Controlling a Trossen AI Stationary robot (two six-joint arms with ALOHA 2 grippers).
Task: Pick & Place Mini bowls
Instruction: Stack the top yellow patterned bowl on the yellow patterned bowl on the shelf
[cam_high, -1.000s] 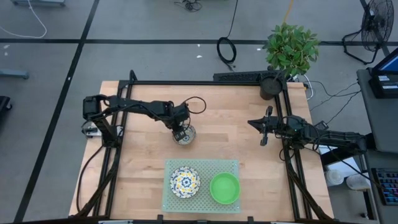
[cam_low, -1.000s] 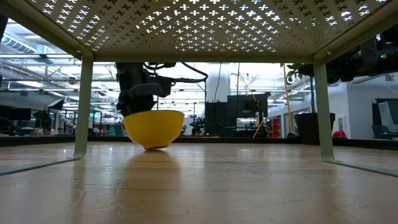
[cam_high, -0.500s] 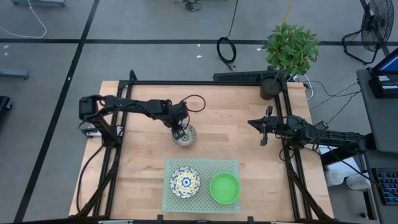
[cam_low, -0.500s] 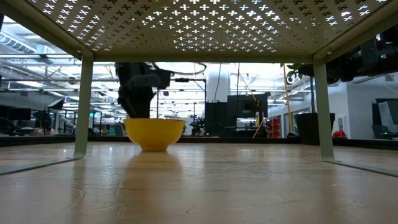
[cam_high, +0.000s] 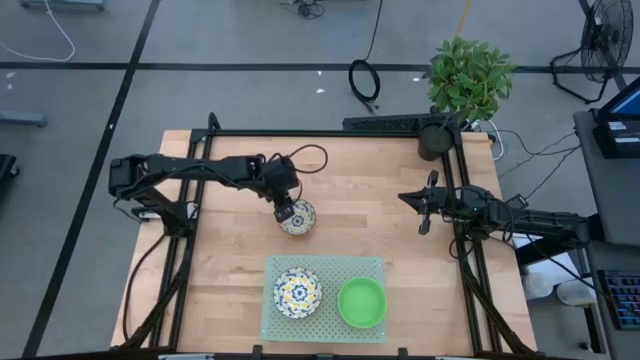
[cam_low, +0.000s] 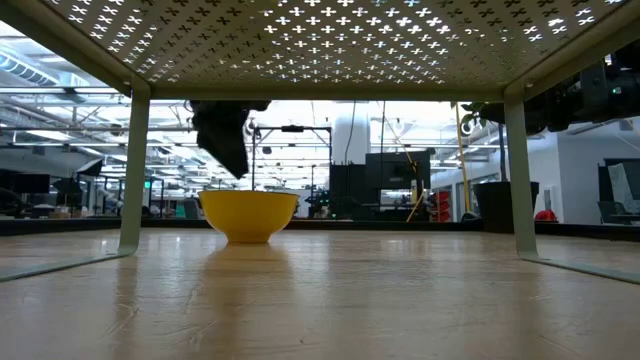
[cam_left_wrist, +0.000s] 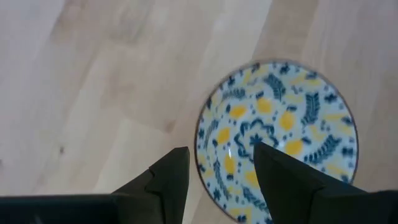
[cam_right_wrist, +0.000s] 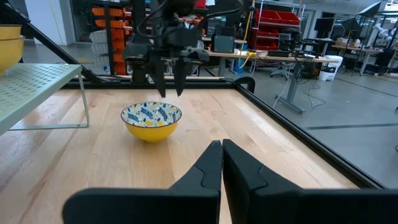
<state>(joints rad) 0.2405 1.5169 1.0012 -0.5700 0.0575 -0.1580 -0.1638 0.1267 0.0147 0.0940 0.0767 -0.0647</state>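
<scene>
Hovering with fingers parted, the left gripper (cam_high: 288, 211) sits just above the rim of a floral white-and-blue ceramic mini bowl (cam_high: 298, 217) on the wooden table (cam_high: 360, 200); right gripper (cam_high: 423, 213) closed, well apart; low view shows only the bowl's yellow outside.

High view: straight down, far, whole table (cam_high: 400, 215). Low view: table-level, under rack (cam_low: 320, 45). Left wrist: close above floral bowl (cam_left_wrist: 277, 140); bowl shared by all views, 12 o'clock of rack.
</scene>
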